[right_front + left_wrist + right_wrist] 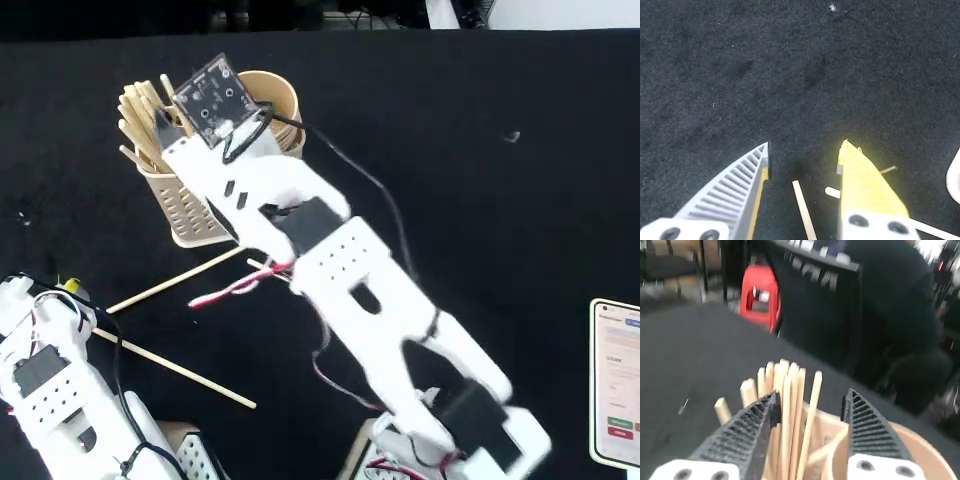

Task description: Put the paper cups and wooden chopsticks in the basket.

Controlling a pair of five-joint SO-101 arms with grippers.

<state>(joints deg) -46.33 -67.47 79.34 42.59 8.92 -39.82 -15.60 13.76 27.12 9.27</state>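
R gripper (812, 407): spread, over basket (190, 215) and paper cup (278, 95), 11 o'clock.
L gripper (802, 149): spread, over loose chopsticks (175, 368), 8 o'clock on surface (480, 150).
Tip: centre one stick, pinch mid-length, lift level.

Black table (500, 150) carries basket (190, 215), three loose chopsticks (170, 283), phone (618, 380).

Bench (520, 160): black cloth, lint specks. Phone (617, 385) at bench edge, screen lit. Bkgd: red stool (759, 296) beyond bench, dark chair (670, 265) nearby. Rest too blurred to ID.
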